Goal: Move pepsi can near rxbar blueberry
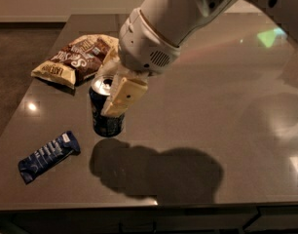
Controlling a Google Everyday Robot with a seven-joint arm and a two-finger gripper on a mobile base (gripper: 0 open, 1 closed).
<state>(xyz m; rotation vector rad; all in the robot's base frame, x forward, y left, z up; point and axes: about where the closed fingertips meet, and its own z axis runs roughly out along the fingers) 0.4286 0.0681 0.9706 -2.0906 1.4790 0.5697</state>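
The pepsi can is dark blue with a silver top and is held upright just above the dark table, left of centre. My gripper is shut on the can, with one cream finger down its right side and the other behind it. The white arm reaches in from the upper right. The rxbar blueberry, a flat navy wrapper with white lettering, lies on the table near the front left, a short way down and left of the can.
A brown-and-cream chip bag lies at the back left, just behind the can. The table's front edge runs along the bottom and its left edge slants past the bag and bar.
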